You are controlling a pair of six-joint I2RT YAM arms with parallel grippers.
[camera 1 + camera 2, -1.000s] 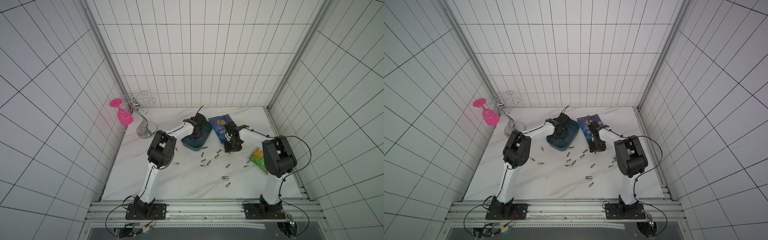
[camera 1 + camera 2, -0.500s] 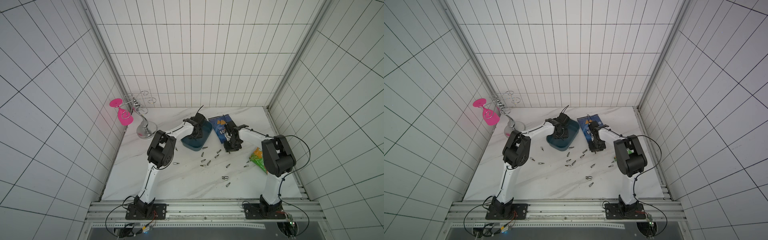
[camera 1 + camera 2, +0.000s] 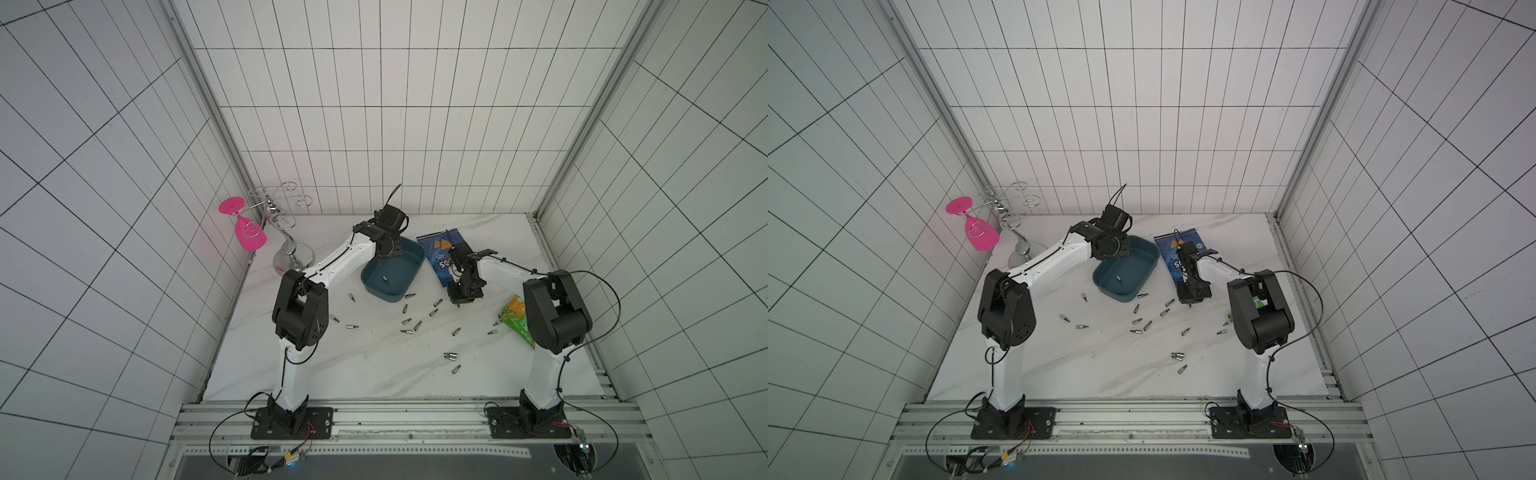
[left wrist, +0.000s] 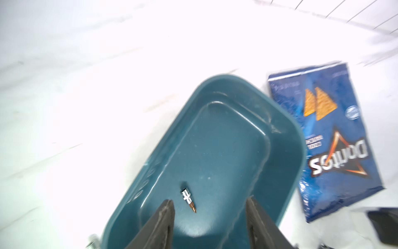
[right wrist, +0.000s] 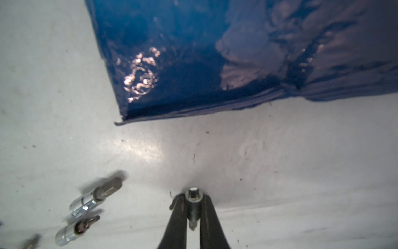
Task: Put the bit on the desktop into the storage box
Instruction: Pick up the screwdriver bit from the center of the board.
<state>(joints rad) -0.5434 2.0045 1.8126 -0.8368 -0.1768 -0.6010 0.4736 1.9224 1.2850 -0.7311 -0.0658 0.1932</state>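
Left gripper (image 4: 210, 201) parted and empty over storage box (image 3: 405, 268) at far centre, boxed bit (image 4: 189, 199) lying inside, right gripper (image 5: 193, 199) clamped on held bit (image 5: 193, 208) just near of blue chip bag (image 3: 440, 249), loose bits (image 3: 406, 321) scattered on desktop (image 3: 374, 370).

The desktop (image 3: 374, 374) is white with grey veining; the box (image 3: 401, 266) is dark teal and each bit (image 5: 86, 202) silver. The bag (image 4: 336, 138) is blue with 2 orange triangles, the glass (image 3: 250, 237) pink, the walls (image 3: 374, 124) white with a black grid.
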